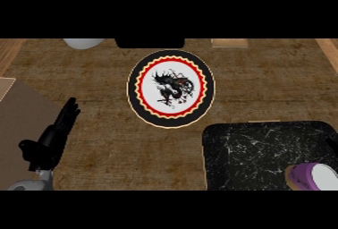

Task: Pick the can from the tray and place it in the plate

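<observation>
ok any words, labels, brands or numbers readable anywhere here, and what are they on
No readable text anywhere in this view.
Plate: a black and red dragon-like picture in the middle, ringed by red and yellow bands; no letters or numbers.
Can: purple side and pale top show, lying at the lower right of the tray; no label can be made out.
Tray: white marbled streaks on black, no writing.
Left hand: plain black, no markings.

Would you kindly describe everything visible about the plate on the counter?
The plate is round, with a black outer band edged in pale cream, then a red ring with a yellow scalloped border, and a white centre bearing a black dragon-like figure with a touch of red. It looks glazed, like ceramic. It lies flat on the brown counter, up and left of the black tray. Nothing rests on it, and no hand touches it.
</observation>
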Motion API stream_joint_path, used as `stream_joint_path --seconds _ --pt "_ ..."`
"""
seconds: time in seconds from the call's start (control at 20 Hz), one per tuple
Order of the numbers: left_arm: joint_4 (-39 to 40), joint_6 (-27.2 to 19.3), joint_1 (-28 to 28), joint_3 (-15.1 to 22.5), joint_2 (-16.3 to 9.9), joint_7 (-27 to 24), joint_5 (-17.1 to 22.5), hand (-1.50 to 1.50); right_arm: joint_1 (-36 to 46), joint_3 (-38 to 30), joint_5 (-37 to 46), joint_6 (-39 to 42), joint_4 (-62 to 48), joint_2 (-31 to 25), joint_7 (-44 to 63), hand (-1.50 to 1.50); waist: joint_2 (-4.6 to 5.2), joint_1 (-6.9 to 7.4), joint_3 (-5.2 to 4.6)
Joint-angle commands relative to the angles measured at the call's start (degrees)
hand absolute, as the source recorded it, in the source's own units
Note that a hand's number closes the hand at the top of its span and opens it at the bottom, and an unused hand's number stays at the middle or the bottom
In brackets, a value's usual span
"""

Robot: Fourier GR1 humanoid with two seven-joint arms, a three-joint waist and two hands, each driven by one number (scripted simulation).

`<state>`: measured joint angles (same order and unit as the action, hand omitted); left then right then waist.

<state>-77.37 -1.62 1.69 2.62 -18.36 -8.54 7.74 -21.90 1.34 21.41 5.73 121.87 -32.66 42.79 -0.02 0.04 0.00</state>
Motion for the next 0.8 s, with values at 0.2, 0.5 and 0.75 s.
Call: stream_joint_path --seconds 0.2,0.5,0.75 --pt "-0.7 0.3 0.3 -0.6 2.9 1.1 -2.6 0.00 6.0 0.8 8.0 3.3 -7.8 5.3 -0.1 -1.50 0.02 -0.03 0.00" --pt "2.0 2.1 1.8 -3.1 2.6 0.7 -2.6 0.00 2.9 -5.7 1.5 8.0 -11.2 4.7 -10.2 1.50 0.00 -0.32 0.01" --pt "1.5 3.1 2.0 -4.6 2.8 1.0 -3.4 0.00 6.1 -0.1 10.7 5.8 -14.1 10.0 -12.2 1.50 -0.01 -0.13 0.00"
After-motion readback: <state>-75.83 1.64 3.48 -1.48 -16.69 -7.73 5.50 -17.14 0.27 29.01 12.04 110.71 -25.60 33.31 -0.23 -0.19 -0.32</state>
